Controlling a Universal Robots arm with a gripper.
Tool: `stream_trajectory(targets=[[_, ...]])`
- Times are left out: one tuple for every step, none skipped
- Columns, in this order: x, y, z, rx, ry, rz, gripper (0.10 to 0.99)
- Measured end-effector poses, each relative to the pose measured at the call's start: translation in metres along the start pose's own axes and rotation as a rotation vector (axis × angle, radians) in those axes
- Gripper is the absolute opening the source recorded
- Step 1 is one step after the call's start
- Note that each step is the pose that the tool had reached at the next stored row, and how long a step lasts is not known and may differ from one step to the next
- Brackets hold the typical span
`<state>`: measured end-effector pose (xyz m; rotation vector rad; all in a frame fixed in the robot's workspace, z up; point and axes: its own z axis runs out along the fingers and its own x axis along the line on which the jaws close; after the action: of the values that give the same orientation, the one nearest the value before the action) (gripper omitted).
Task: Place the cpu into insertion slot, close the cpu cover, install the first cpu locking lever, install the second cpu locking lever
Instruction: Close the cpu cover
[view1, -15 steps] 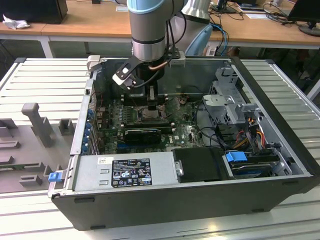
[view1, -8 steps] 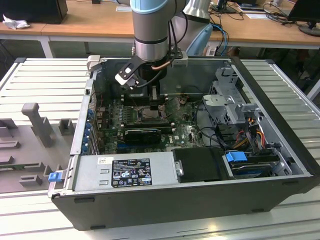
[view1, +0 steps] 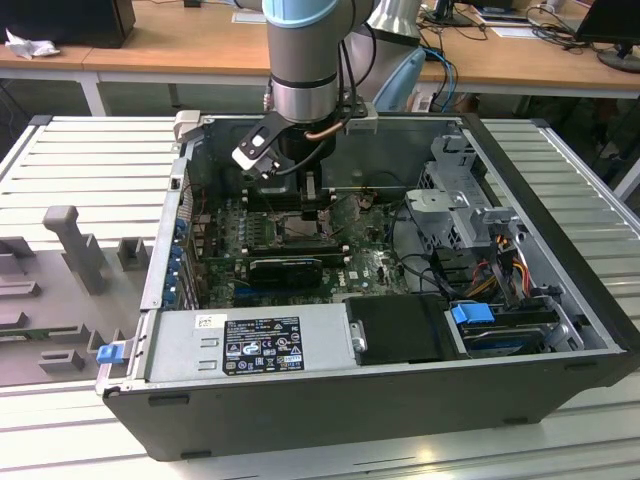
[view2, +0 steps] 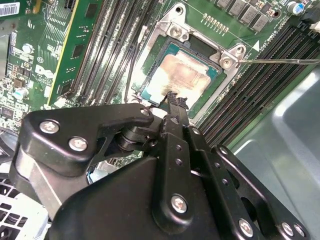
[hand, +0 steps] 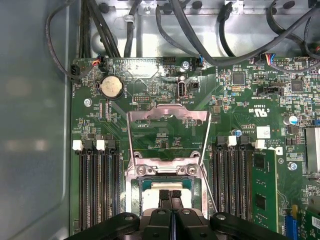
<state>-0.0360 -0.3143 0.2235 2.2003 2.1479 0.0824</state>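
cpu (view2: 182, 72): seated in insertion slot (view2: 173, 22). cpu cover (hand: 167, 114): swung open, clear of the slot, hinged at its edge. Memory slots (hand: 95, 187): flanking slot both sides. Gripper (hand: 170, 194): directly above cpu.

- A robotics lab: an open computer case (view1: 400, 400) sits on a slatted metal table (view1: 90, 150).
- Wooden tables (view1: 180, 50) run across the top of the frame, with a monitor (view1: 612, 25) at upper right.
- Grey jig blocks (view1: 70, 245) stand at the left edge.

Near edge of the cpu (hand: 151, 192) and insertion slot (hand: 133, 192) behind the claw (hand: 170, 194) in the first wrist view
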Motion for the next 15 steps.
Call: stream_trajectory(targets=[[0.0,0.0,0.0,0.0,0.0,0.0,0.106],[0.0,0.0001,0.0,0.0,0.0,0.0,0.106],[0.0,0.0001,0.0,0.0,0.0,0.0,0.106],[0.0,0.0001,0.0,0.0,0.0,0.0,0.106],[0.0,0.0002,0.0,0.0,0.0,0.0,0.106],[0.0001,0.0002,-0.0001,0.0,0.0001,0.0,0.106],[0.0,0.0002,-0.0005,0.0,-0.0001,0.0,0.106],[0.0,0.0003,-0.0013,0.0,0.0,0.0,0.106],[0.0,0.0004,-0.0022,0.0,-0.0001,0.0,0.106],[0.0,0.0004,-0.0032,0.0,-0.0002,0.0,0.106],[0.0,0.0006,-0.0044,0.0,-0.0002,0.0,0.106],[-0.0001,0.0007,-0.0066,0.0,-0.0002,0.0,0.106],[-0.0001,0.0009,-0.0086,0.0,-0.0003,0.0,0.106],[-0.0001,0.0011,-0.0106,0.0,-0.0002,0.0,0.106],[-0.0001,0.0012,-0.0124,0.0,-0.0002,0.0,0.106]])
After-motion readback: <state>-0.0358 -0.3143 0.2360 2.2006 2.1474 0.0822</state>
